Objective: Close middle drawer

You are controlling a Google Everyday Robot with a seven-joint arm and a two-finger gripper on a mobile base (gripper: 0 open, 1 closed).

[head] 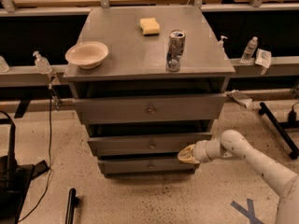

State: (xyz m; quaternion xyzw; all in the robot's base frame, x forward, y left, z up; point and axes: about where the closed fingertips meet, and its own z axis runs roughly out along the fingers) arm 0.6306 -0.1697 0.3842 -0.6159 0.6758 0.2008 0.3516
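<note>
Three grey drawers stack in the cabinet point(131, 50). The middle drawer point(121, 145) runs left to right, front facing us, standing slightly out. Gripper point(185, 154) at its four o'clock, against the front's right end; clenched.

The gripper point(187, 154) sits at the right end of the middle drawer point(140, 144). Straight out from the middle drawer, the speckled floor point(154, 195) lies open. Above it the top drawer point(117, 110) juts farther out. The white arm point(252, 160) fills the room to its right, and a black stand point(11, 181) stands well off to its left.
</note>
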